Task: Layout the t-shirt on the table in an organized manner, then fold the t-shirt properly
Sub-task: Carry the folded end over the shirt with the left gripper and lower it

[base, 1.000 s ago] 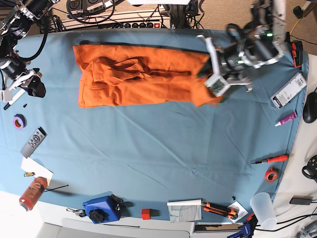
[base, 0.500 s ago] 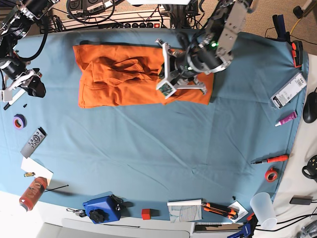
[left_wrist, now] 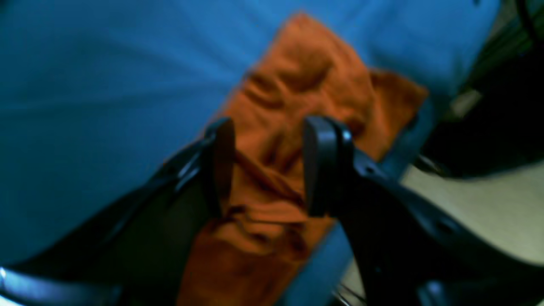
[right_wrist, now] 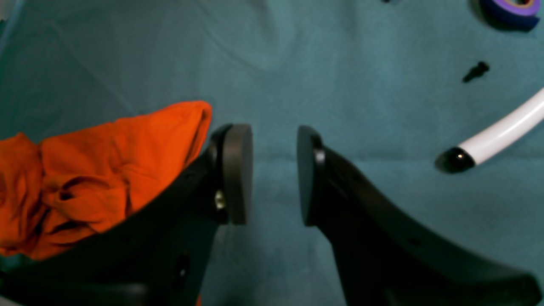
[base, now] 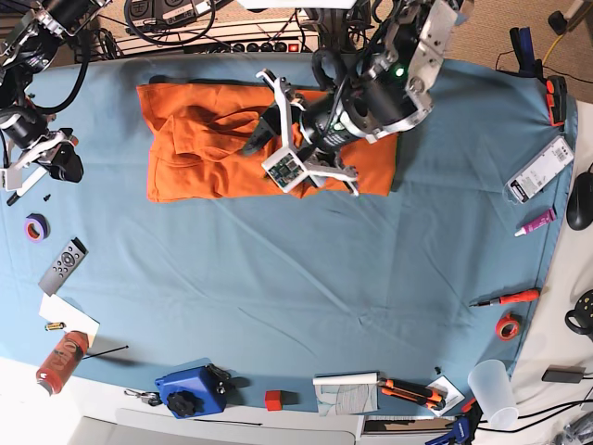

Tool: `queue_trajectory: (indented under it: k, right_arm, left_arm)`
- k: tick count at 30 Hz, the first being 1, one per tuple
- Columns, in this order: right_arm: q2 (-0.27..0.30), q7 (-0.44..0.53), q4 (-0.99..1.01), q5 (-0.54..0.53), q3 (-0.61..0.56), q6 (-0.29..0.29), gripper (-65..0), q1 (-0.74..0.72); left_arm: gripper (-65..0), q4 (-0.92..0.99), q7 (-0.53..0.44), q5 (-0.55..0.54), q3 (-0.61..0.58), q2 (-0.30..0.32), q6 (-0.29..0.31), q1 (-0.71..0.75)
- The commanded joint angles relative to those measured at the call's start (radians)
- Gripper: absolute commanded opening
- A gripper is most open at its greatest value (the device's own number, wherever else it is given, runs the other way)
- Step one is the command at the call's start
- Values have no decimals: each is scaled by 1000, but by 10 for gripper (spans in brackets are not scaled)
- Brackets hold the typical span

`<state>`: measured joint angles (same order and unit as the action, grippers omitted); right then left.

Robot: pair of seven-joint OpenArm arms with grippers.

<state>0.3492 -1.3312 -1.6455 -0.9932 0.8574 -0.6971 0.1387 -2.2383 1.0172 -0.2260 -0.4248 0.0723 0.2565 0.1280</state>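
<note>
Left pincer (left_wrist: pixel 265 165) first: my two pads stand apart with a clear gap between them, and through that gap I see orange cloth lying below. No fabric is visibly pinched between the pads; the left wrist view is blurred, so I cannot tell whether the pads brush the cloth.

1. Position of the left pincer. In the base view my left pincer (base: pixel 269 130) hangs over the middle of the t-shirt (base: pixel 199 153), with the arm reaching in from the far edge of the table (base: pixel 306 278).

2. Position of the t-shirt. It lies as a long band near the far edge of the table. Its long axis runs side to side across the base view. The part toward the right-arm side looks bunched and creased; the other end, partly hidden under my left arm, lies flatter.

3. Deciding relation. The cloth is directly below my left pincer and extends both ways along the band. I judge any next grasp by this arm to be a long drop, not a reach.

4. Right pincer (right_wrist: pixel 274 174). My pads are spread and hold nothing; only bare table cloth shows between them. In the right wrist view, the t-shirt's (right_wrist: pixel 97 170) nearest edge lies just beside one pad. In the base view this arm (base: pixel 42 153) sits at the table's edge, apart from the band's end.

5. Judgement. The left arm is the nearer one. The shirt does not yet look neatly laid out.
</note>
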Motion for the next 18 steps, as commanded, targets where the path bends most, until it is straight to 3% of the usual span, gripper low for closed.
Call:
queue_trajectory:
  k: [1,3,5,7,9,14,18]
  right_arm:
    - [25,23,-16,-23,8,-1,-465,-8]
    - [25,22,-16,-23,8,-1,-465,-8]
    - [25,22,-16,-23,8,-1,-465,-8]
    - [25,22,-16,-23,8,-1,-465,-9]
    - [25,22,-16,-23,8,-1,-465,-8]
    - [25,22,-16,-23,8,-1,-465,-9]
    - [25,22,-16,-23,8,-1,-465,-8]
  left_arm:
    - [-384,-34,-14,57,3,-5,-41,-2]
    - [-406,-43,-11,200,3,-5,-127,8]
    - [-483,-24,-5,333,3,1,-204,22]
    - [-581,12,-4,386,3,21,-243,34]
    - [-650,62,-3,376,2,37,-240,41]
    - [-650,141,5,214,2,42,-176,41]
    - [-650,142,-40,76,2,40,-123,41]
